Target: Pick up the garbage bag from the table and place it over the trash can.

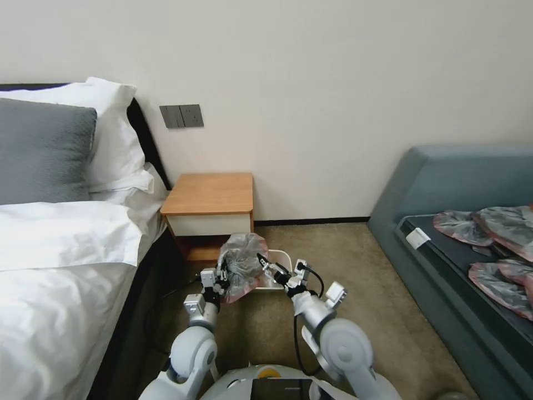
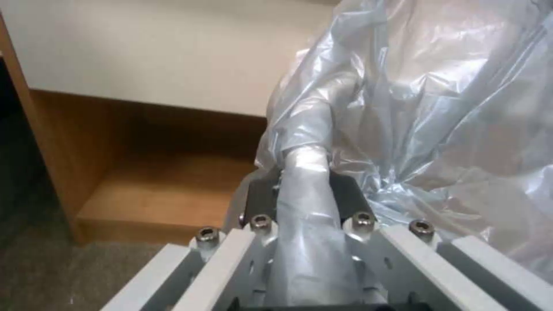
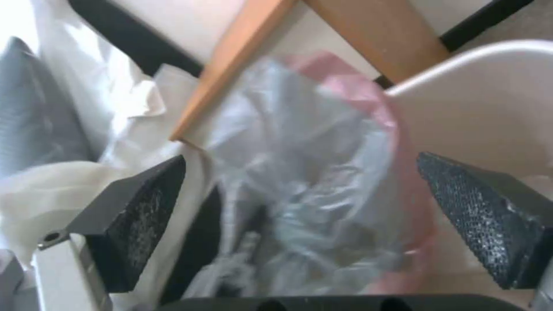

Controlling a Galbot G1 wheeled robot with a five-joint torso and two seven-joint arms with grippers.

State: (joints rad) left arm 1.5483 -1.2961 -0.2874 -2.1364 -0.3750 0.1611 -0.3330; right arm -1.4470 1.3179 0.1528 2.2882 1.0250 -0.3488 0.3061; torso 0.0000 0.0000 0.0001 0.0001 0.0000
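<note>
Crinkly garbage bag (image 1: 241, 265) pinched in left gripper (image 1: 222, 276), above trash can (image 1: 280, 260)

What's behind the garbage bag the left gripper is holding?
The garbage bag, pinched in the left gripper, hides most of the trash can; behind stands the table, its shelf partly covered.
</note>
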